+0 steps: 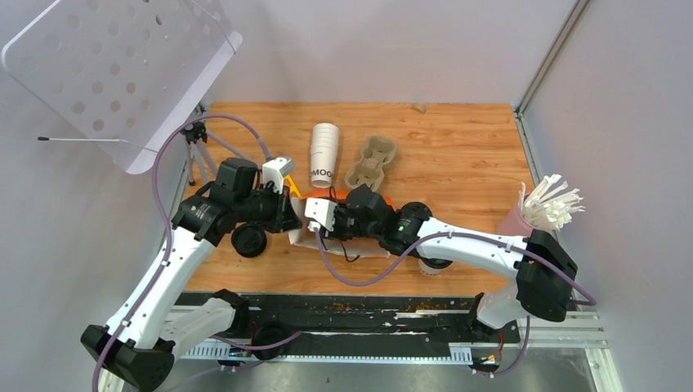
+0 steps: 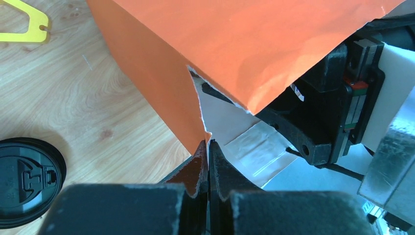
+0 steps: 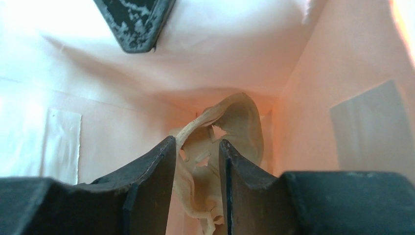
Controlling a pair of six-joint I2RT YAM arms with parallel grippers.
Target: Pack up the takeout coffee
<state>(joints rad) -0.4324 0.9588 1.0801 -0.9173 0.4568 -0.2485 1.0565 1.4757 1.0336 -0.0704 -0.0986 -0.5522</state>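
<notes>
While the orange bag (image 2: 244,44) is held by its torn rim in the closed left gripper (image 2: 207,147), the part-open right gripper reaches inside it. Coffee cup (image 1: 433,266): not yet packed; apparently lower centre-right of the overhead view, half hidden under the right arm (image 1: 474,245), outside the bag.

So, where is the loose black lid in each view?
Top: lid, left of centre, low.
Left wrist: lid, bottom left corner.
Right wrist: not in it.
Shared landmark: the orange bag; the right wrist sees its inside.
</notes>
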